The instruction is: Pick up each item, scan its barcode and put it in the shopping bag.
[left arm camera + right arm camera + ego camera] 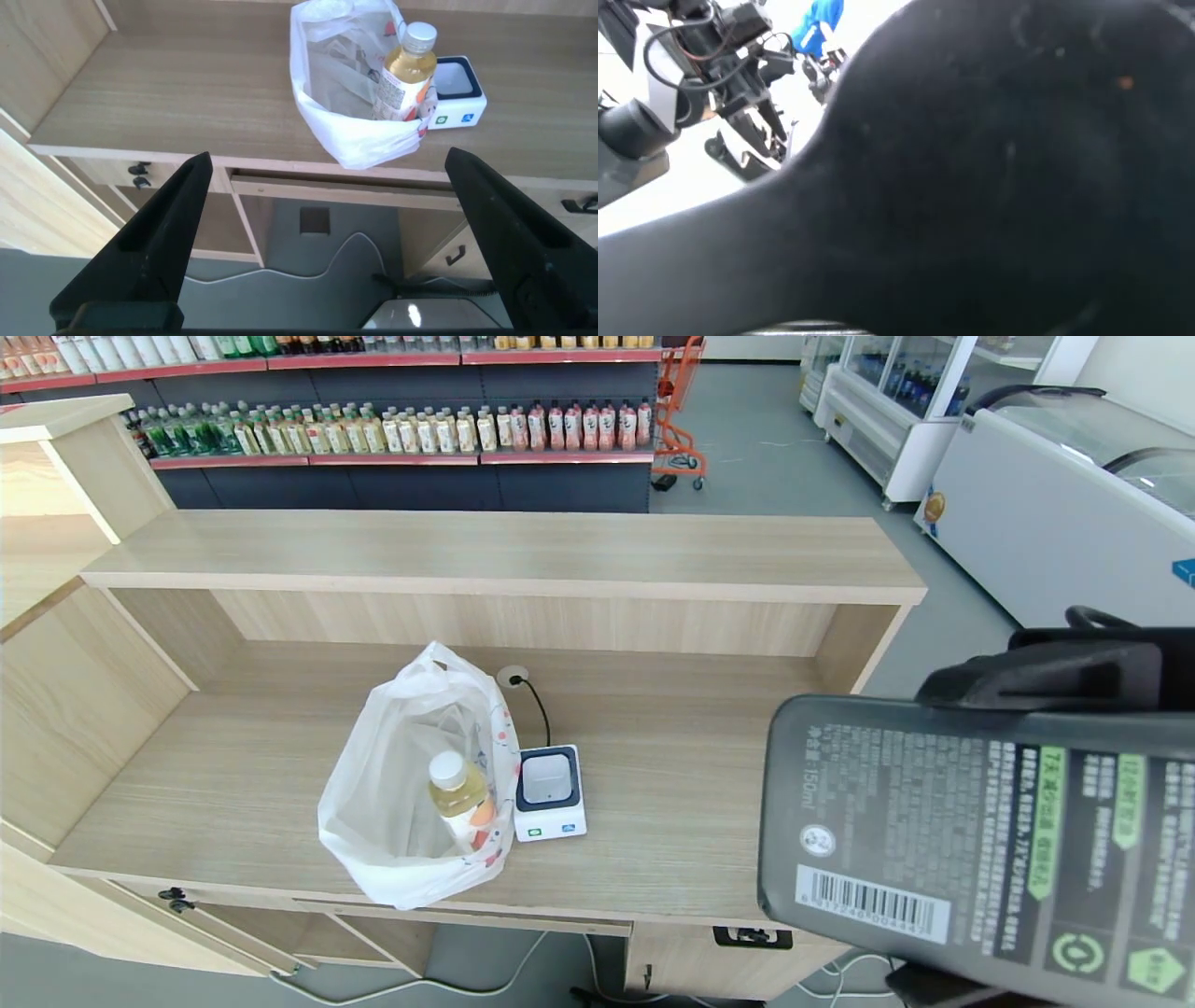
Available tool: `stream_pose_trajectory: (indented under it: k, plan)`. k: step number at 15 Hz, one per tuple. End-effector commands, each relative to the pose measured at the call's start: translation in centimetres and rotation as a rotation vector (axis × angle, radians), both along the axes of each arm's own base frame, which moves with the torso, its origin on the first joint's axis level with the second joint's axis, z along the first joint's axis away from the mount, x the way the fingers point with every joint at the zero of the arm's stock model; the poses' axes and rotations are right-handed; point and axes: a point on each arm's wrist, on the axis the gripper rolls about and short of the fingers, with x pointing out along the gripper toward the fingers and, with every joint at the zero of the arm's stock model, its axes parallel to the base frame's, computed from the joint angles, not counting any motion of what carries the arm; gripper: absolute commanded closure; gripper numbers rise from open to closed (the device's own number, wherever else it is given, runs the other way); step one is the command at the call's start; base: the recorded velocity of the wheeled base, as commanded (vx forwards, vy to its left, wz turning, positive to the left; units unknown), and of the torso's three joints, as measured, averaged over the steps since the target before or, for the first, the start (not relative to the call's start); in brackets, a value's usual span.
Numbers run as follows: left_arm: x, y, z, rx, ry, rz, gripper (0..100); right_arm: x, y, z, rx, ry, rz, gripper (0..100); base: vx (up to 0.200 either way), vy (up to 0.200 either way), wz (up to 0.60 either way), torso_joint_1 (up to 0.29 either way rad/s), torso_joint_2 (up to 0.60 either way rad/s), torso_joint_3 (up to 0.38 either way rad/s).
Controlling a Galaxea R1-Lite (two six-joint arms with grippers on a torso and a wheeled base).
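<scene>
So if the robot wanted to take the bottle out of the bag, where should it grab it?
By the neck, just under its white cap, coming down from above. The bottle stands nearly upright in the shopping bag, whose mouth opens upward while plastic wraps the body, and the scanner sits close beside, so a sideways grab would probably snag.

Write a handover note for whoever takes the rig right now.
Left pincer open, empty, before the counter's near edge.
Right pincer shut on pack, held up, barcode showing in the head view.
Bag on counter, bottle inside; scanner just right of it.
Done: bottle bagged.
Left: scan pack, bag it.
</scene>
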Motion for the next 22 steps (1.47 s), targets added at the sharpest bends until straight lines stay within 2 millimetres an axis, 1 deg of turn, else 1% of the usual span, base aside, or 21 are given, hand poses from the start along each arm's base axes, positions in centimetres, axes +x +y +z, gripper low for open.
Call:
stream_pose_trajectory:
  k: [1,6,10,22]
  plan:
    - [0.0,0.0,0.0,0.000,0.000,0.000,0,-0.3,0.1,-0.1,0.001,-0.005,0.009,100,0.000,0.000,0.00,0.000,0.00,0.000]
    - [0.0,0.0,0.0,0.000,0.000,0.000,0,-1.3,-0.7,-0.5,-0.006,0.006,0.006,100,0.000,0.000,0.00,0.000,0.00,0.000]
    - [0.0,0.0,0.0,0.000,0.000,0.000,0,-2.0,-2.5,-1.3,-0.019,0.029,-0.046,100,0.000,0.000,0.00,0.000,0.00,0.000]
    - [0.0,0.0,0.0,0.000,0.000,0.000,0,-2.6,-3.2,-1.1,-0.015,0.027,-0.059,100,0.000,0.000,0.00,0.000,0.00,0.000]
